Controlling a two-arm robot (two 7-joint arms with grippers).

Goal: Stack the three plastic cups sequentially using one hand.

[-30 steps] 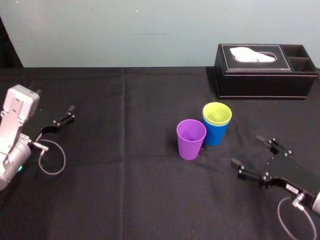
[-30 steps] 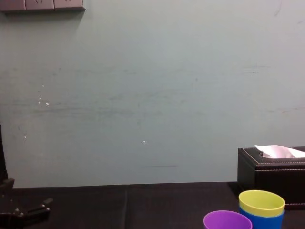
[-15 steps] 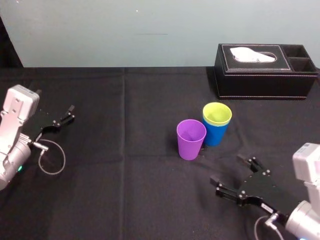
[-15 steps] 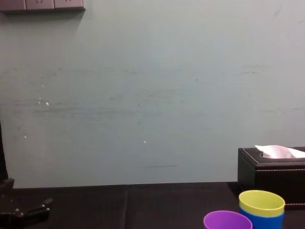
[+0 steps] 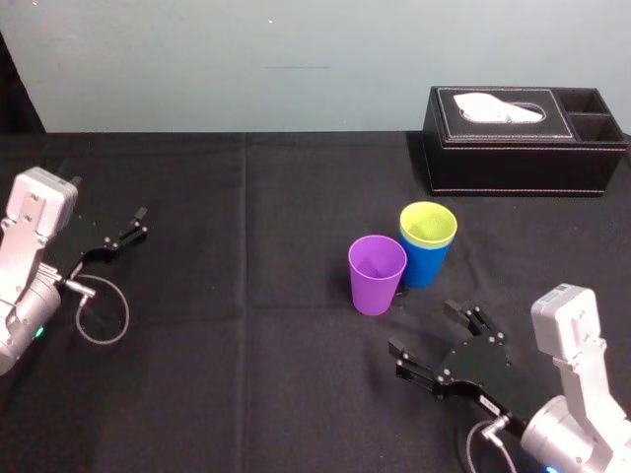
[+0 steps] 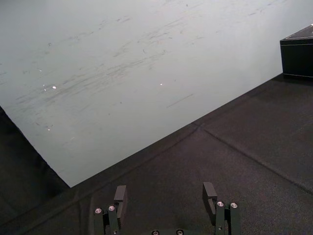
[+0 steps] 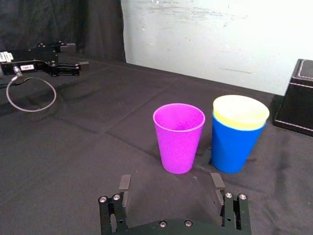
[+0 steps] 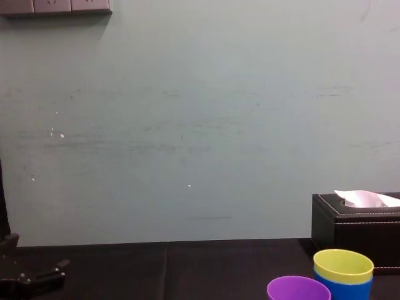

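Note:
A purple cup stands upright on the black cloth. Just right of it and slightly farther back, a yellow-green cup sits nested inside a blue cup. My right gripper hovers low in front of the cups and a little to their right, open and holding nothing. In the right wrist view its fingers point at the purple cup, with the blue cup and yellow-green cup beside it. My left gripper rests open at the far left of the table.
A black leather tissue box stands at the back right, behind the cups. A thin looped cable lies by the left arm. Open cloth spreads between the left gripper and the cups.
My right gripper has swung left and nearer to me, from the right of the cups to just in front of them, staying open. Cups and left arm have not moved.

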